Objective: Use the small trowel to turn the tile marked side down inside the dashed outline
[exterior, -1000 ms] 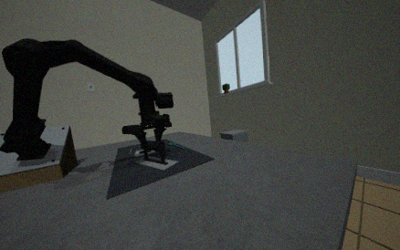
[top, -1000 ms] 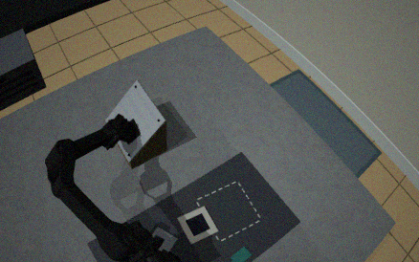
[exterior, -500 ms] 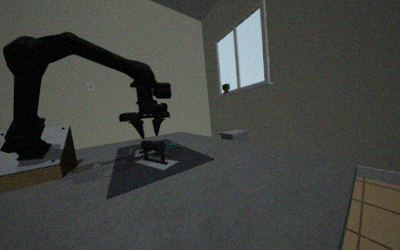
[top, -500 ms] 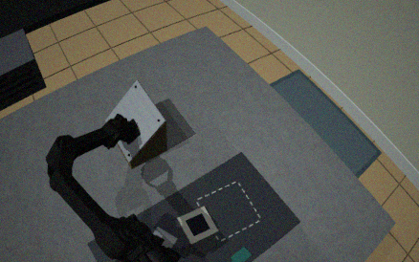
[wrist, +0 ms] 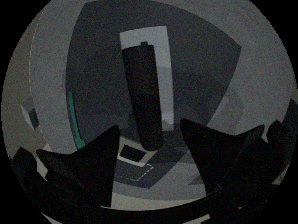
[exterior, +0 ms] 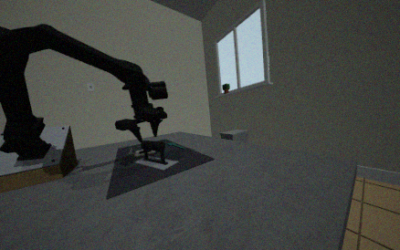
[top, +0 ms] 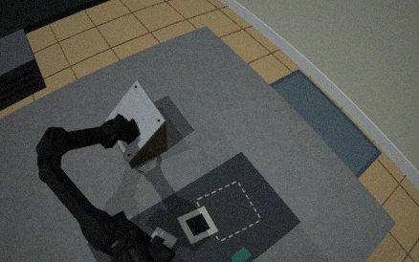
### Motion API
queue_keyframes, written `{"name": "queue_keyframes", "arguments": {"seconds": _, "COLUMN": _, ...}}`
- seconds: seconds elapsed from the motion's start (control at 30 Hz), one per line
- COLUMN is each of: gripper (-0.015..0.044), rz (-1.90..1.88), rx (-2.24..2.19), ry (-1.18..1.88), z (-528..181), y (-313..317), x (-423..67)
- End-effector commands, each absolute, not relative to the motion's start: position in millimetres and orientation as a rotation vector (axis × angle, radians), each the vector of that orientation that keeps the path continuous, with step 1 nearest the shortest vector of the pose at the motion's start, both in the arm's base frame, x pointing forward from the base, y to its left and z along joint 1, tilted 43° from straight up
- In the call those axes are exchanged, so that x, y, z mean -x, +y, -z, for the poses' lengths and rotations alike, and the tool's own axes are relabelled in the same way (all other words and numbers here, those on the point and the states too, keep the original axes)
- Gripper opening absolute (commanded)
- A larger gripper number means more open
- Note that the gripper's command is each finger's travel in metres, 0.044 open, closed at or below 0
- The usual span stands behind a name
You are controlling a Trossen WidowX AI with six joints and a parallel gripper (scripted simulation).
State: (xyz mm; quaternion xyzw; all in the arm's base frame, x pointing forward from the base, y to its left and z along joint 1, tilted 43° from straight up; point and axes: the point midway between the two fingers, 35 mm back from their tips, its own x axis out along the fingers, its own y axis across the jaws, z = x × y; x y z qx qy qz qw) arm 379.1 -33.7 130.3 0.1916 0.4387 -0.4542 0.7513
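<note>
Gripper spread wide, holding nothing, above the trowel. Below it: dark mat, tile. Window beyond.

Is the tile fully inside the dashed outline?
No: in the top view the tile straddles the left side of the dashed outline, mostly outside it.
</note>
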Motion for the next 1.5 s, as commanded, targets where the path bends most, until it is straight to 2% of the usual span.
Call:
{"name": "queue_keyframes", "arguments": {"seconds": 0.0, "gripper": 0.0300, "rz": 0.880, "rx": -0.494, "ry": 0.962, "z": -124, "y": -40, "x": -374}}
{"name": "queue_keyframes", "arguments": {"seconds": 0.7, "gripper": 0.0300, "rz": 0.317, "rx": -0.566, "ry": 0.705, "z": -118, "y": -59, "x": -346}}
{"name": "queue_keyframes", "arguments": {"seconds": 1.47, "gripper": 0.0300, "rz": 0.313, "rx": -0.565, "ry": 0.701, "z": -105, "y": -61, "x": -362}}
